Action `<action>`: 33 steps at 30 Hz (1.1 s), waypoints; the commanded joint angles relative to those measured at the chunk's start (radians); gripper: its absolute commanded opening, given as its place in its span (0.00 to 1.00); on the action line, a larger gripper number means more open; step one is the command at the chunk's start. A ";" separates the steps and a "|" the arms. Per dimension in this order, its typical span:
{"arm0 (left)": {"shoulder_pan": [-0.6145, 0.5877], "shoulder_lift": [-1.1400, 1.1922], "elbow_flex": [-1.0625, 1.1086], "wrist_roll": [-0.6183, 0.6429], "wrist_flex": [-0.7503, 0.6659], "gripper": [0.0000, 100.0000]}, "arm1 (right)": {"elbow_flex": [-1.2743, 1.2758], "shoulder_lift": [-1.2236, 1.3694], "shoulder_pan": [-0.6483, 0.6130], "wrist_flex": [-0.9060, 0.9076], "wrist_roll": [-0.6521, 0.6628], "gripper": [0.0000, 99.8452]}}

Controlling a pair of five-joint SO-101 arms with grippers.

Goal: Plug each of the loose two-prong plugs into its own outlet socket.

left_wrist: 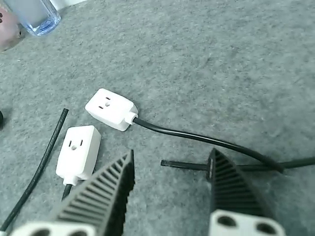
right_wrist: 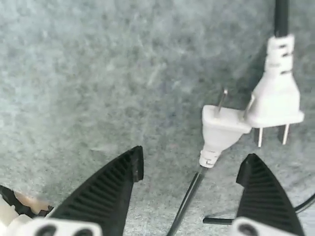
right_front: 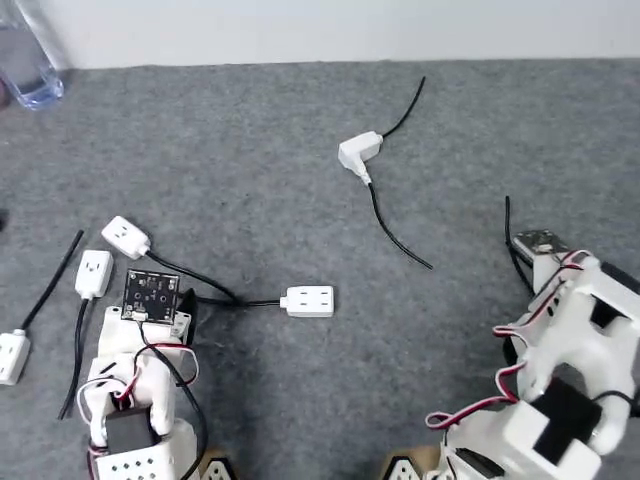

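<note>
Two white two-prong plugs [right_wrist: 221,129] [right_wrist: 277,96] lie side by side on the grey carpet, prongs bare. My right gripper [right_wrist: 193,160] hangs open just above them, with the nearer plug's black cord between its fingers. Near the left arm [right_front: 140,380] lie two white outlet sockets [left_wrist: 110,108] [left_wrist: 78,150] on black cords. My left gripper [left_wrist: 170,169] is open over the carpet beside them, holding nothing. A third socket [right_front: 309,301] lies in the middle of the carpet and a fourth [right_front: 12,356] at the left edge. A white angled connector [right_front: 360,152] on a black cord lies farther back.
A clear plastic bottle [right_front: 25,70] stands at the far left corner by the white wall. Loose black cords [left_wrist: 206,140] cross the carpet near the left arm. The right arm [right_front: 570,350] fills the near right corner.
</note>
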 commanded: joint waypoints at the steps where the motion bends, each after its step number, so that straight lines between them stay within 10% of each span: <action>1: 0.002 -0.014 -0.005 -0.009 0.014 0.23 | 0.037 -0.035 -0.021 -0.105 -0.009 0.30; 12: 0.006 -0.014 -0.005 -0.011 0.023 0.23 | 0.081 -0.025 -0.027 -0.251 -0.003 0.29; 17: 0.006 -0.014 -0.005 -0.011 0.023 0.23 | 0.080 0.005 -0.088 -0.252 -0.009 0.13; 33: 0.006 -0.014 -0.005 -0.011 0.023 0.23 | 0.080 -0.012 -0.065 -0.171 0.077 0.17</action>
